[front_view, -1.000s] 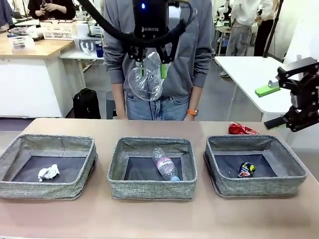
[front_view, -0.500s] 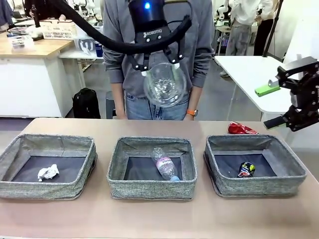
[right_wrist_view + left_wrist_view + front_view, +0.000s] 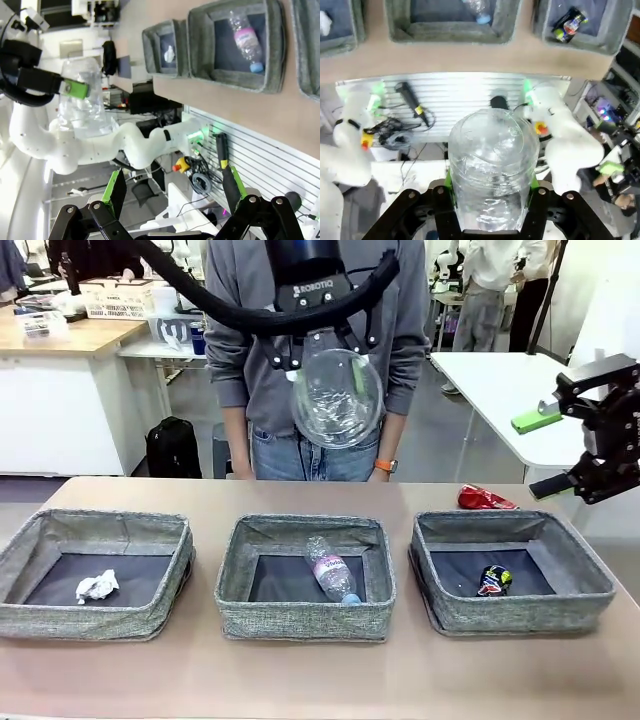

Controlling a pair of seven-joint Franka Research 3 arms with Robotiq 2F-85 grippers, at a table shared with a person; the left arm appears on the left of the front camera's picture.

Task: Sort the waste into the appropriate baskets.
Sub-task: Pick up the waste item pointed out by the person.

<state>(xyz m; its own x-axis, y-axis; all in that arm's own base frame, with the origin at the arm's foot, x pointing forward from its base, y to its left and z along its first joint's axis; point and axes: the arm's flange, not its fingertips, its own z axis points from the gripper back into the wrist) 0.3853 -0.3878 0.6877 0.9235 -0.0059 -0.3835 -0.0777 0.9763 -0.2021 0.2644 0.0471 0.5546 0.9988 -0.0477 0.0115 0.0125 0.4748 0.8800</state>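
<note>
My left gripper [image 3: 325, 352] hangs high over the middle basket [image 3: 305, 620], shut on a clear plastic cup [image 3: 337, 400] whose round end faces the front camera. The left wrist view has the cup [image 3: 492, 160] between the green pads. A crumpled tissue [image 3: 97, 586] lies in the left basket [image 3: 90, 620], and a water bottle [image 3: 330, 568] lies in the middle one. The right basket [image 3: 520, 615] holds a dark can [image 3: 494, 580]. A crushed red can [image 3: 485, 500] rests on the table behind it. My right gripper [image 3: 545, 453] is open, raised at the right edge.
A person in a grey sweater [image 3: 225, 350] stands at the far side of the table, right behind the raised cup. A white table [image 3: 500, 380] stands at the back right. Bare tabletop [image 3: 320, 680] runs along the near side of the baskets.
The left gripper has risen a little and swung the cup up and to the right, so it faces the camera. The right arm has not moved.
</note>
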